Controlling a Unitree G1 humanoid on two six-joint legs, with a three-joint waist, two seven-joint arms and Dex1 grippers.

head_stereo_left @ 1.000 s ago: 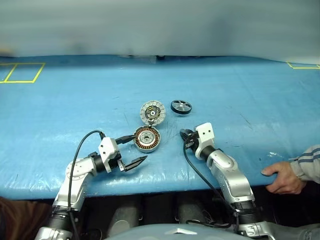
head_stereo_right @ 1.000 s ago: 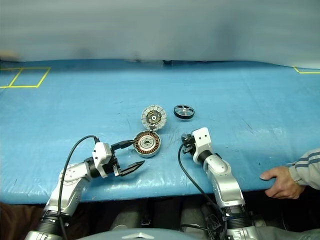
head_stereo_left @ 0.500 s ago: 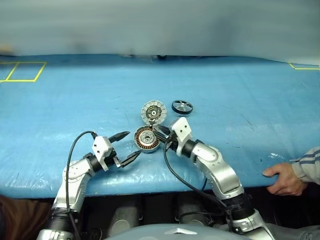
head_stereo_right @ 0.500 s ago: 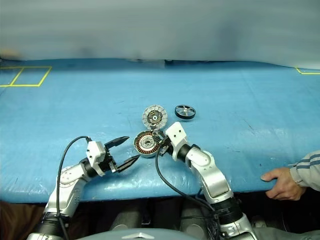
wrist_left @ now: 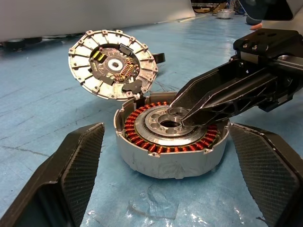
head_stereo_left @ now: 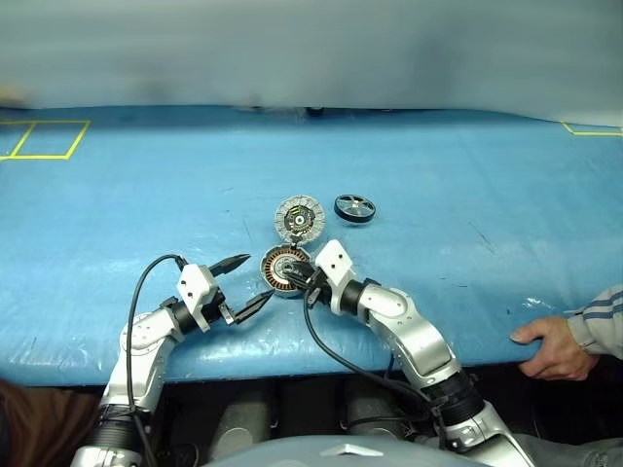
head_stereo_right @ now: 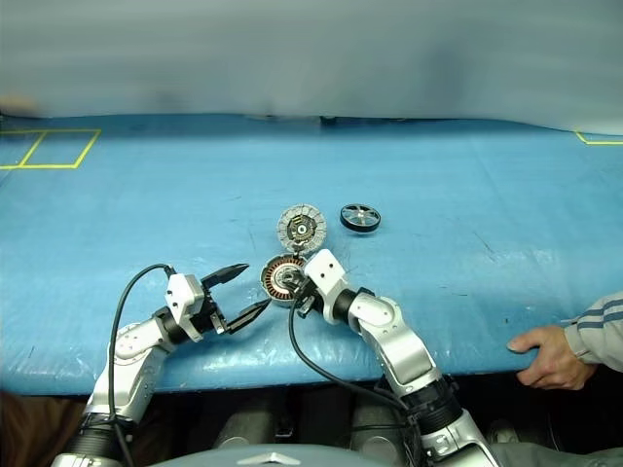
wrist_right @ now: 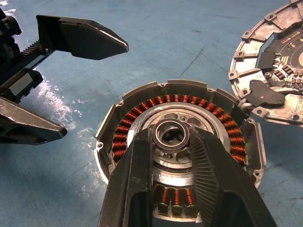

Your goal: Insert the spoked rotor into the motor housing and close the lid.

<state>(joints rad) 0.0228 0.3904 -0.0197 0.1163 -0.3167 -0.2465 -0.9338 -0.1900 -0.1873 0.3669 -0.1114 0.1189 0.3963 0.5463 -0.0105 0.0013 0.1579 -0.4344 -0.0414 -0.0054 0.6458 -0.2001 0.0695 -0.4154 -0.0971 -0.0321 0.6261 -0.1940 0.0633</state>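
Since the earlier frame the right gripper [wrist_right: 171, 142] has swung left from the bare mat to the motor housing [wrist_left: 170, 137], and we now see its nearly closed fingers over the silver centre hub [wrist_right: 170, 133]; they pinch a small ring. The left gripper [head_stereo_left: 241, 284] waits just left of the housing, jaws wide apart, holding nothing. The housing holds only copper windings and hub; its lid [head_stereo_left: 297, 218] stands open on the far side. The spoked rotor [head_stereo_left: 353, 207] lies untouched, far right. We judge the small ring needs setting down on the hub first, without pressing on the windings.
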